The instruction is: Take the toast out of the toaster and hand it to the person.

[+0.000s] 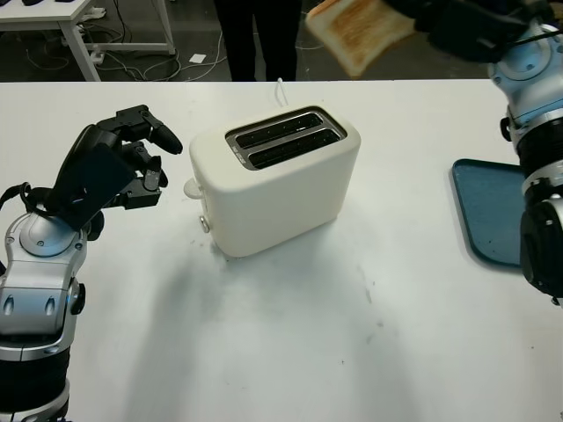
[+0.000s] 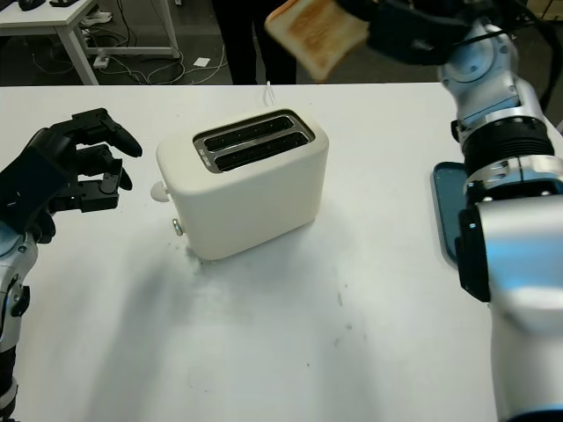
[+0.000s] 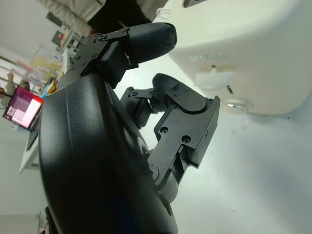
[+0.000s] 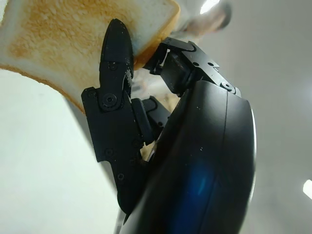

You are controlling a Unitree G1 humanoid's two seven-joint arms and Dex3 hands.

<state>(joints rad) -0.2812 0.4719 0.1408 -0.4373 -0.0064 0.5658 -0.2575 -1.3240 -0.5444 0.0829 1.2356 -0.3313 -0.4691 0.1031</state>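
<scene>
While right hand [image 2: 413,31] grips, toast [image 2: 315,31] tilts (corner down).

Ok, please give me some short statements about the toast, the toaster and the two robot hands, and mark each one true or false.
1. The toast is held up by the right robot hand, past the table's far edge. True.
2. A slice is sitting in one slot of the toaster. False: both slots look empty.
3. The left robot hand presses the toaster's lever. False: it is beside the toaster, apart from it, fingers curled on nothing.
4. A blue tray lies on the table on the robot's right side. True.
5. The toaster lies tipped on its side. False: it stands upright, slots facing up.
</scene>
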